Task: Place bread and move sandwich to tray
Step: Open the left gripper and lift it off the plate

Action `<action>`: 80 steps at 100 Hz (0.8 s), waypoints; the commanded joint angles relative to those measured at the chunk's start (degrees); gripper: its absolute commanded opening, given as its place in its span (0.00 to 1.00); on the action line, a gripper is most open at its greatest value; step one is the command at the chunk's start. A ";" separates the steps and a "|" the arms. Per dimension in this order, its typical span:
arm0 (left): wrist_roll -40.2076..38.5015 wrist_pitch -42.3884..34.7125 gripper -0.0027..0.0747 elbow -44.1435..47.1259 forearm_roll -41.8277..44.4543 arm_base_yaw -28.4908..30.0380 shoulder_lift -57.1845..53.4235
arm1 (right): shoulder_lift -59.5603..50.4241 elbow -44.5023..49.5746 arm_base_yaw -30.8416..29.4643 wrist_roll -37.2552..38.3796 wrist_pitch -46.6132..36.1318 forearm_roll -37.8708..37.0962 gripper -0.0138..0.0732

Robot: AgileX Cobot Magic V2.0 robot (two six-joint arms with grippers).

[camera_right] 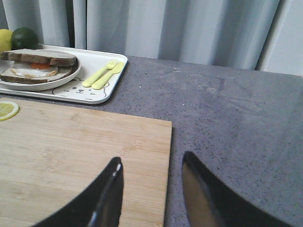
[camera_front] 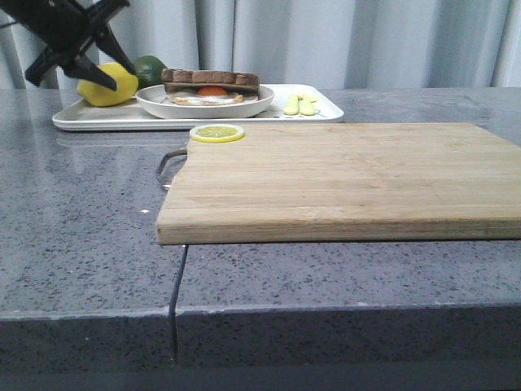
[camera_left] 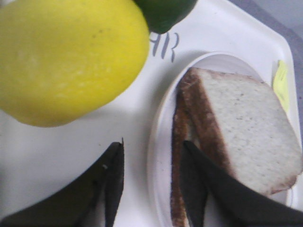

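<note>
The sandwich (camera_front: 210, 88) lies on its round white plate (camera_front: 203, 106) on the white tray (camera_front: 98, 119) at the back left. The bread (camera_front: 210, 78) rests as the top slice over the fried egg (camera_right: 33, 68). My left gripper (camera_front: 89, 69) hangs open over the tray's left part. In the left wrist view the left gripper (camera_left: 154, 146) straddles the plate's rim (camera_left: 158, 142), one finger over bare tray (camera_left: 57, 156) and the other at the crust of the bread (camera_left: 246, 127). My right gripper (camera_right: 151, 158) is open and holds nothing, above the right edge of the wooden board (camera_right: 80, 146).
A lemon (camera_front: 106, 85) and a lime (camera_front: 151, 68) sit on the tray's left end, close to the left fingers. Yellow cutlery (camera_front: 299, 104) lies on its right end. A lemon slice (camera_front: 216, 132) rests on the far left corner of the wooden board (camera_front: 342, 175). A curtain hangs behind.
</note>
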 commanded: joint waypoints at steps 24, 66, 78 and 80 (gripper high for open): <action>2.07 10.38 0.37 -9.13 -5.67 0.18 -8.40 | 0.35 -1.45 -0.31 -0.24 -4.97 -0.47 0.52; 4.55 16.62 0.37 -11.37 5.33 0.18 -19.43 | 0.35 -1.45 -0.31 -0.24 -5.03 -0.47 0.52; 5.84 17.73 0.37 -11.37 5.51 -0.53 -22.94 | 0.35 -1.45 -0.31 -0.24 -5.03 -0.47 0.52; 6.12 17.80 0.37 -11.37 5.51 -0.84 -23.51 | 0.35 -1.45 -0.31 -0.24 -5.03 -0.47 0.52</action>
